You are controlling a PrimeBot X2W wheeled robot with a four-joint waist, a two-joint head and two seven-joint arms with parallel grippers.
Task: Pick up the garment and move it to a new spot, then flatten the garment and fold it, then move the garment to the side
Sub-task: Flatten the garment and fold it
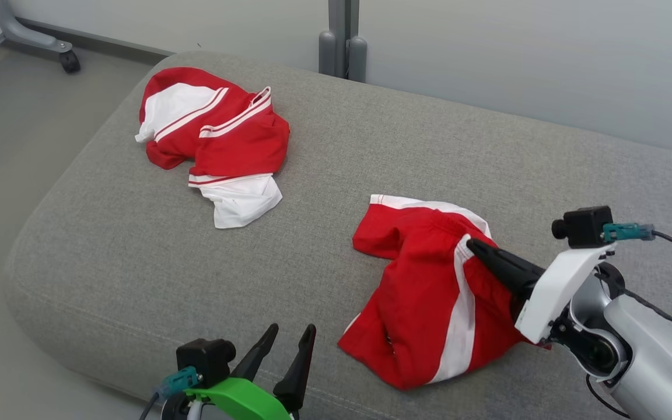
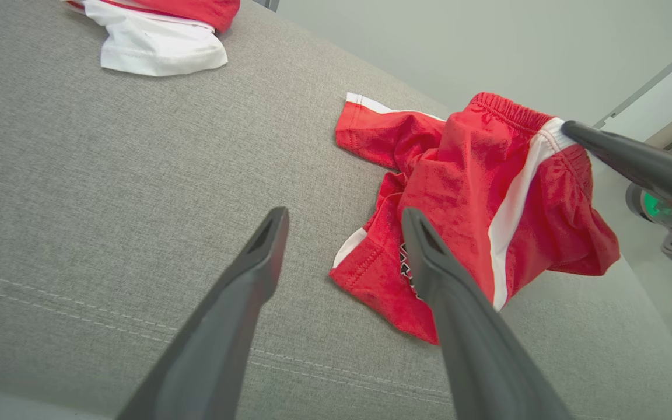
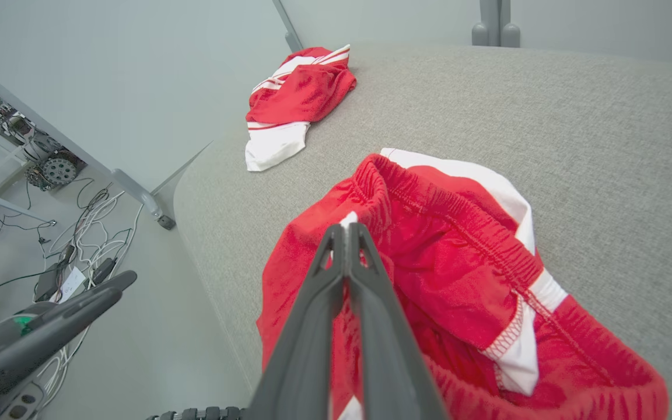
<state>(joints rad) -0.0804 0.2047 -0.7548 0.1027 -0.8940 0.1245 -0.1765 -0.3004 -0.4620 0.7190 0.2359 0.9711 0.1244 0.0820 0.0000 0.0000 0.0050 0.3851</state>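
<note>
The right pincer (image 1: pixel 479 248) is shut tight on the stretchy top edge of the red shorts (image 1: pixel 423 291), and that part is pulled up like a little tent. The rest of the shorts lies on the soft grey table (image 1: pixel 108 245), down at about 4 o'clock, with the white stripe running from 12 to 6. The left pincer (image 1: pixel 291 331) is wide open and holds nothing; the shorts are at its 2 o'clock, quite near. The table's front edge is close at 6 o'clock. A red and white shirt (image 1: pixel 219 134) sits at 11 o'clock. The bare middle looks like the best free spot.
</note>
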